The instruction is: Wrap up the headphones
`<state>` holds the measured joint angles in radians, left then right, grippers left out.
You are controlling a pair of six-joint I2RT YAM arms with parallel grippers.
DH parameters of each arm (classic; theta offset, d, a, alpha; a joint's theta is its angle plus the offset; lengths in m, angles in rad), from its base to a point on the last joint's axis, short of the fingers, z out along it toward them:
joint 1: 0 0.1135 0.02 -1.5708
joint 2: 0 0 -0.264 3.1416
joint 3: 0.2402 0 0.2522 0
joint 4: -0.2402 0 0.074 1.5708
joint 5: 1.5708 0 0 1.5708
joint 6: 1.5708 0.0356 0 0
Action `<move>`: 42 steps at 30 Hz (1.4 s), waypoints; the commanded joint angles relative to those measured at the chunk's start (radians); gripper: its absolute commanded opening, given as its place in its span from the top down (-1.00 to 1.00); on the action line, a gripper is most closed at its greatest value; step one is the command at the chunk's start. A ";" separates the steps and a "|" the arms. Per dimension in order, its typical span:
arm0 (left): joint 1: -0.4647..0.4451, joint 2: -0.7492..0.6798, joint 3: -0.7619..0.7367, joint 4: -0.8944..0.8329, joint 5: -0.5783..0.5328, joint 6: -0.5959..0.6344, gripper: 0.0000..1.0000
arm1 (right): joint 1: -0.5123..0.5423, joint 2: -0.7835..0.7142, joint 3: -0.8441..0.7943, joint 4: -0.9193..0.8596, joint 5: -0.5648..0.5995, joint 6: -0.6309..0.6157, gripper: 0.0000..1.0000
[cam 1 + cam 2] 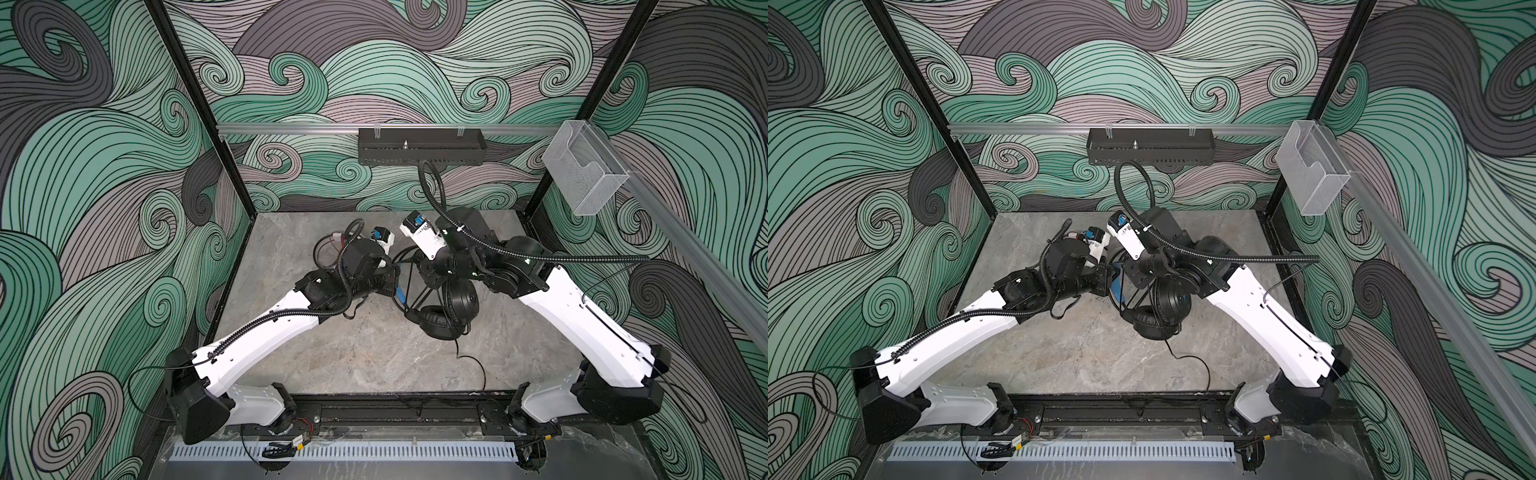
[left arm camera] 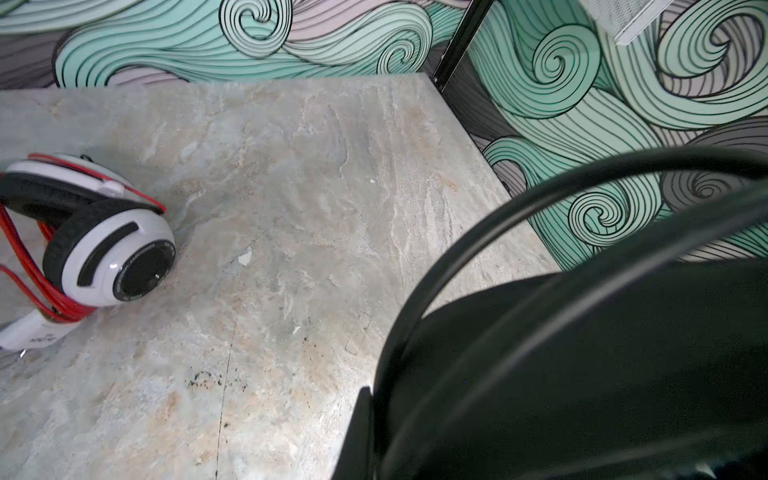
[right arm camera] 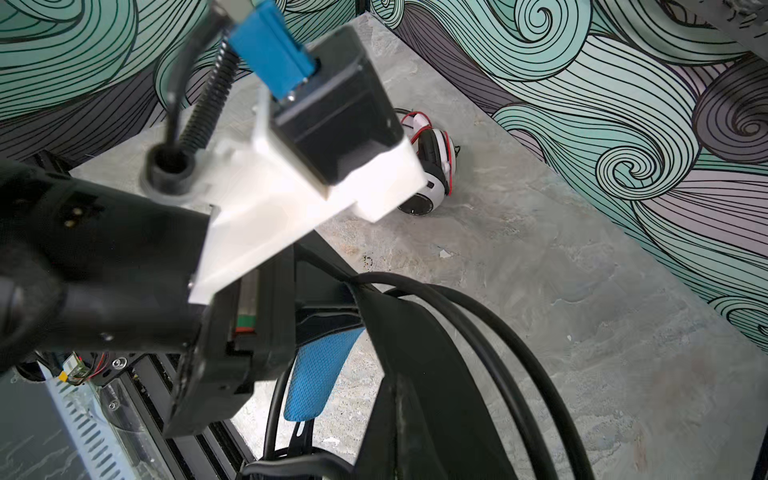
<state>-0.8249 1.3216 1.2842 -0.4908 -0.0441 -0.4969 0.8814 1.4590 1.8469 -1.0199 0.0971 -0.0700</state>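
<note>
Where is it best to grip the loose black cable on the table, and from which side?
Probably the black cable at its bend in front of the black headphones, from straight above: there it lies flat on the bare table, with free room on both sides.

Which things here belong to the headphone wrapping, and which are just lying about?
Job: black headphones, black cable, white headphones.
Lying about: clear bin, black tray, slotted duct.

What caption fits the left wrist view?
White round-cup headphones with red cable on grey marble table; black headband arcs across foreground.
</note>
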 commanded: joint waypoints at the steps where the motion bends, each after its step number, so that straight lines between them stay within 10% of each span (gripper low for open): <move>1: 0.005 0.021 0.077 -0.056 0.072 -0.126 1.00 | 0.006 -0.011 0.004 0.053 0.021 0.016 1.00; 29: 0.013 -0.053 0.174 -0.354 -0.593 0.520 1.00 | 0.006 0.013 0.214 -0.137 0.381 -0.328 0.89; 42: 0.038 -0.149 0.200 -0.358 -0.333 0.582 1.00 | -0.017 0.011 0.145 -0.030 0.371 -0.291 0.85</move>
<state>-0.8028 1.2121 1.4731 -0.7544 -0.4587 0.0570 0.9035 1.5162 2.0041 -1.1412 0.4042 -0.4053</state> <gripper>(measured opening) 0.064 0.075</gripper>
